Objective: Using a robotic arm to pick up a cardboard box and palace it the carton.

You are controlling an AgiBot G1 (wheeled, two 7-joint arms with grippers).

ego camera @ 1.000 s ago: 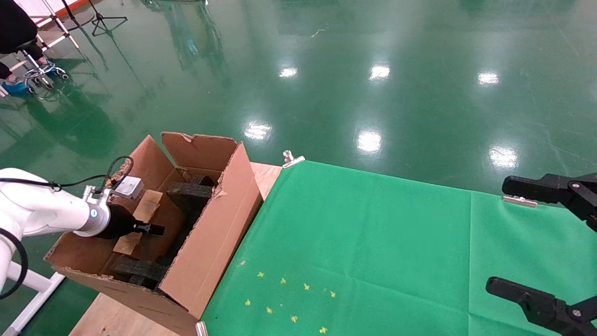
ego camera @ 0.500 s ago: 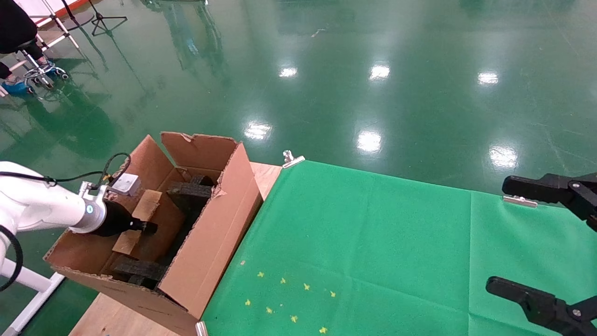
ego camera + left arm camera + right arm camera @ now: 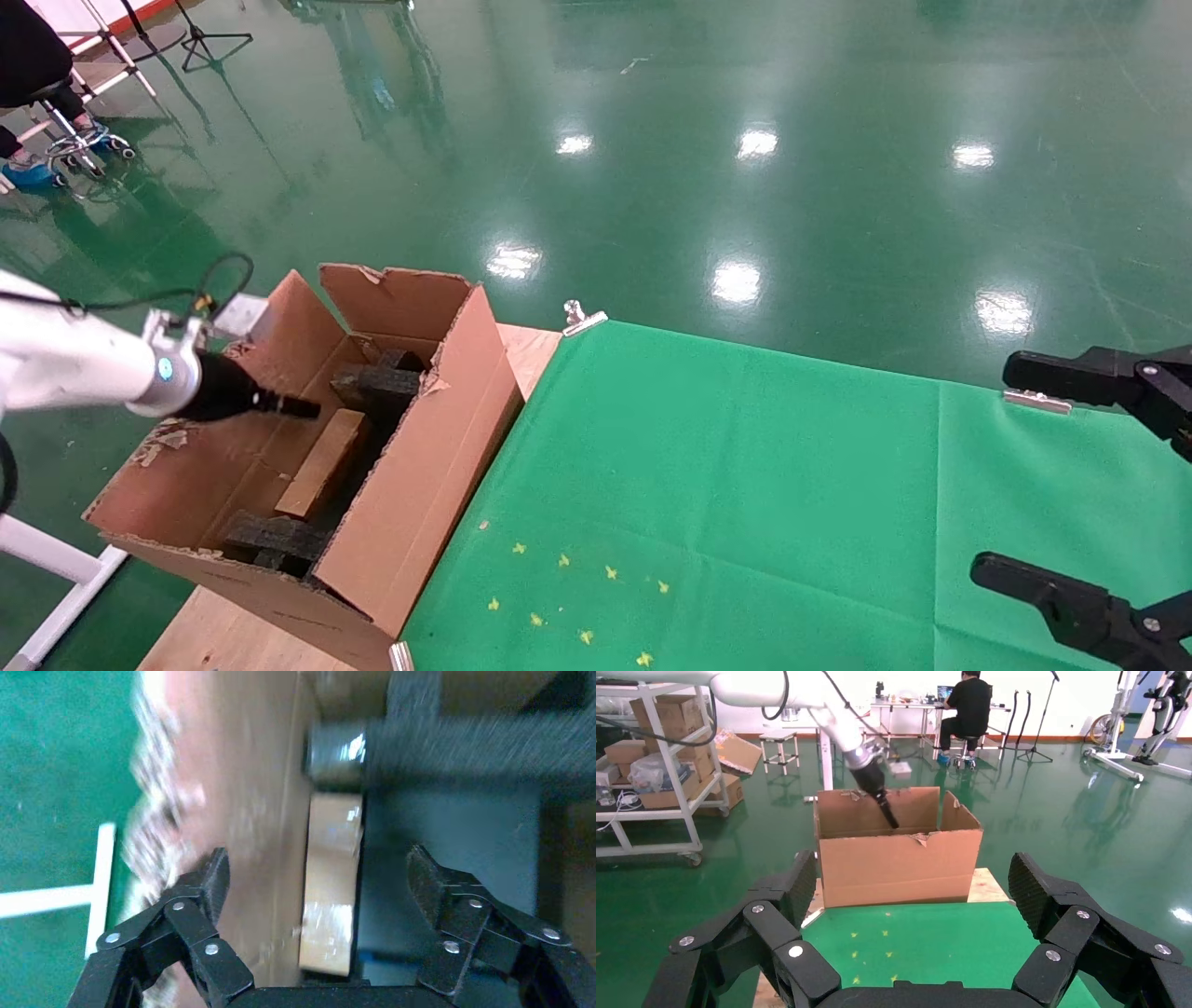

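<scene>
The carton (image 3: pixel 419 494) stands open on the table's left end, with black foam inserts (image 3: pixel 377 380) inside. The small cardboard box (image 3: pixel 326 463) lies on edge in it between the inserts, free of any gripper. My left gripper (image 3: pixel 300 407), on the white robotic arm (image 3: pixel 84 368), hangs open and empty over the carton's far-left part, above the box. In the left wrist view the box (image 3: pixel 330 881) lies below, between the spread fingers (image 3: pixel 211 881). My right gripper (image 3: pixel 1024 475) is open and empty at the right edge, far from the carton (image 3: pixel 898 867).
A green cloth (image 3: pixel 745 485) with small yellow star marks (image 3: pixel 568 596) covers the table right of the carton, held by metal clips (image 3: pixel 585 317). Bare wood (image 3: pixel 233 638) shows at the table's front left. A seated person (image 3: pixel 968 706) and shelves (image 3: pixel 652 755) stand beyond.
My left gripper has opened and let go of the cardboard box, and has risen. The box has dropped lower into the carton. The right arm has not moved.
</scene>
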